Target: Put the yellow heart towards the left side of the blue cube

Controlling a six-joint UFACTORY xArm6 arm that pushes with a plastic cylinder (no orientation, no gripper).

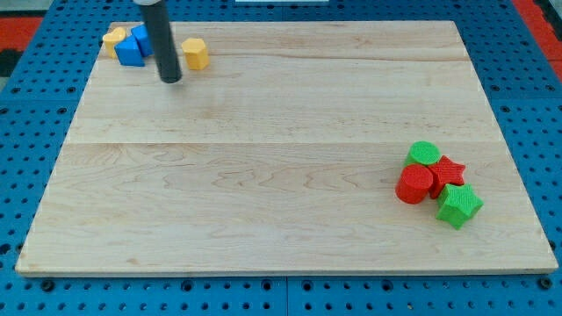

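Note:
The yellow heart lies at the top left of the wooden board, touching the left side of the blue cube. A second blue block sits just behind the cube, partly hidden by my rod. A yellow hexagonal block lies to the right of the rod. My tip is moving at or just over the board just below and to the right of the blue cube, between it and the yellow hexagonal block, touching neither.
A cluster sits at the view's right: a green cylinder, a red star, a red cylinder and a green star. Blue pegboard surrounds the board.

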